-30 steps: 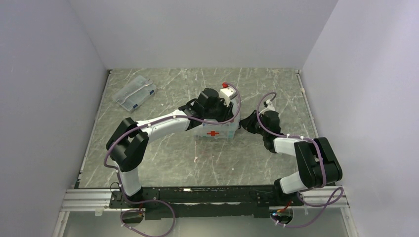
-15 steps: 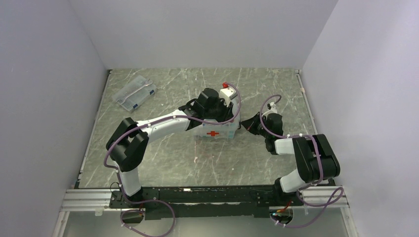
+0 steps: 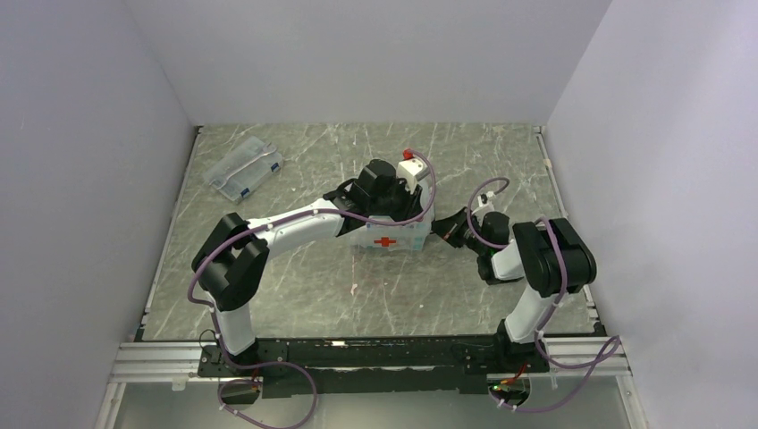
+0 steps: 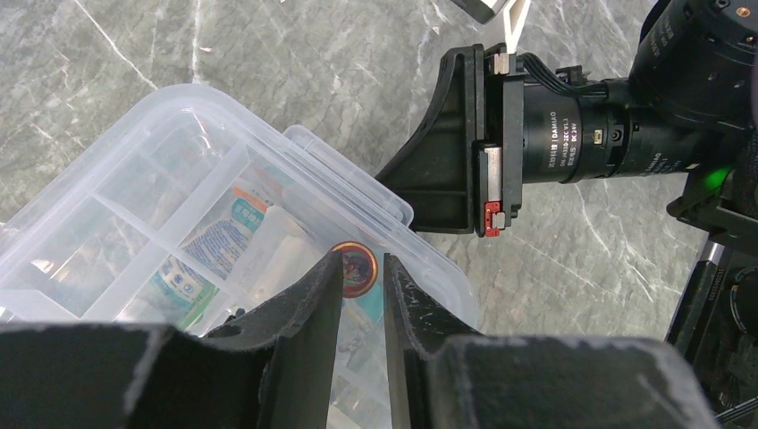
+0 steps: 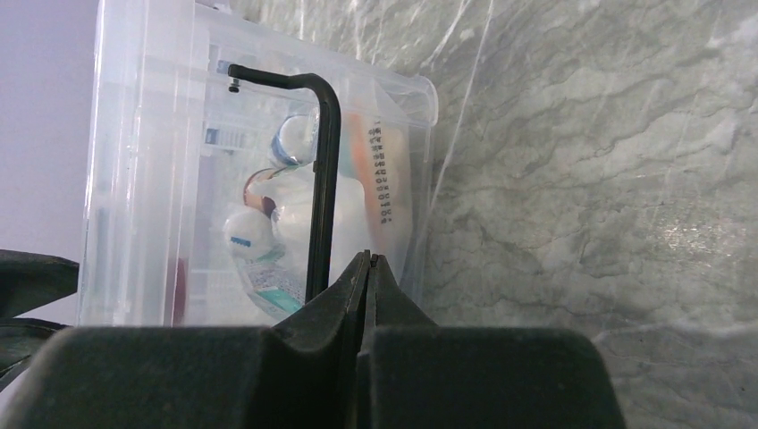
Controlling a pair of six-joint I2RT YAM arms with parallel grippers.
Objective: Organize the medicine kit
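The medicine kit (image 3: 386,239), a clear lidded tub with a red cross on its front, stands mid-table. Its lid (image 4: 223,170) is on, and packets and a round red-and-gold tin (image 4: 358,271) show through it. My left gripper (image 4: 362,259) hangs right over the lid near the kit's right end, its fingers a narrow gap apart with nothing between them. My right gripper (image 5: 368,257) is shut and empty at the kit's right end, its tip just beside the thin black handle (image 5: 324,179). In the left wrist view, the right gripper (image 4: 393,175) points at the middle of the kit's end.
A flatter clear case with blue labels (image 3: 243,168) lies at the back left. Grey walls close the table on three sides. The right arm's elbow (image 3: 554,255) is folded up near the right edge.
The right gripper has shut and slid a little left toward the kit's end, its elbow folding inward. The left arm and the kit have stayed put.
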